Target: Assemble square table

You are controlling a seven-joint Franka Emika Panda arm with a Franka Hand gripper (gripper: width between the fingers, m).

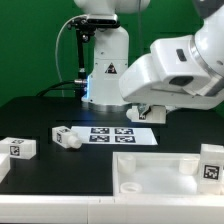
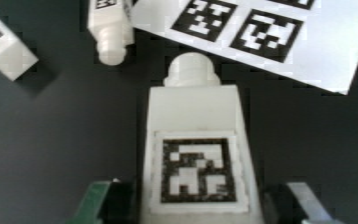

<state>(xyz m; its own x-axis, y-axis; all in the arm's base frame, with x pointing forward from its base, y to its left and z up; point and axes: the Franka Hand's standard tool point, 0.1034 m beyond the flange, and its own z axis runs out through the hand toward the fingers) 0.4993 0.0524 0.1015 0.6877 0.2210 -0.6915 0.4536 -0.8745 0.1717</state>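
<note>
Beside marker board (image 2: 247, 30) on table (image 2: 51, 130): fingers (image 2: 101, 202) part-closed astride tagged leg (image 2: 194, 140), gripping it. Off-centre squeeze could twist it, bump second leg (image 2: 108, 40) nearby.

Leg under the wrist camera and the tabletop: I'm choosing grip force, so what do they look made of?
Leg: probably hard white plastic, matte; smooth faces, rounded moulded end, black-and-white tag lying flat on it. Tabletop: a flat black surface. Could be painted; unclear.
</note>
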